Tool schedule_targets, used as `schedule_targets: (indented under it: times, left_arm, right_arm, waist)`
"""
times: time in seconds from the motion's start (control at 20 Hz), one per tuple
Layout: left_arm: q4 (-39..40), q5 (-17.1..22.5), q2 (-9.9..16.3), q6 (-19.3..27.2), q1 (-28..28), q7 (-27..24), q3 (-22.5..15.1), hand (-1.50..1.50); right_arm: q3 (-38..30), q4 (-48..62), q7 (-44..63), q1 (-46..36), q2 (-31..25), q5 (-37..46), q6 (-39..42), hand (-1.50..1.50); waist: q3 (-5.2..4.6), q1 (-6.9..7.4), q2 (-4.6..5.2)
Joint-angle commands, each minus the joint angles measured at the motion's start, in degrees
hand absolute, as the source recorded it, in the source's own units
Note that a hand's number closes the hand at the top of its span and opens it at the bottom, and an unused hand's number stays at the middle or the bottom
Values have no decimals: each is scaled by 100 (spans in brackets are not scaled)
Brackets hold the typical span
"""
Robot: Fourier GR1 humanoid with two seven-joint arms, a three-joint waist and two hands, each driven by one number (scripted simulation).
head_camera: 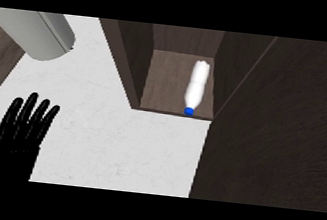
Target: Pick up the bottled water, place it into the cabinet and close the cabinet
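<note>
Left hand (19, 129): you are seeing it resting at the lower left over the white counter (111, 142), fingers straight and up, holding nothing. Cabinet door (282, 134): it is standing open, filling the right side. Cabinet (182, 68): its dark wood shelf is showing. Grey cylinder (37, 31): it is lying across the upper left corner. Bottled water (196, 88): it is lying on the cabinet's shelf, blue cap toward you.
</note>
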Motion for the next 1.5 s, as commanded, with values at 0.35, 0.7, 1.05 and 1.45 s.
schedule_targets:
  times: [0.35, 0.7, 1.05, 1.45]
  left_arm:
    - [-344, 502, 582, -670, 648, 17, 559, -150]
    - [-429, 611, 841, -1178, 765, -24, 721, -150]
    - [-372, 683, 1048, -1431, 740, 47, 864, -150]
    - [-375, 763, 1185, -1625, 638, 103, 962, -150]
  right_arm:
    - [1740, -284, 847, -469, 540, 78, -267, 150]
    - [1491, -198, 1208, -978, 484, -100, -248, 150]
    - [1311, 28, 1411, -1451, 434, -178, -135, 150]
    - [816, 6, 1554, -2247, -50, -57, 314, -150]
  waist:
    - [-1, 322, 105]
    - [-20, 648, 210]
    - [-34, 820, 284]
    - [-87, 1188, 319]
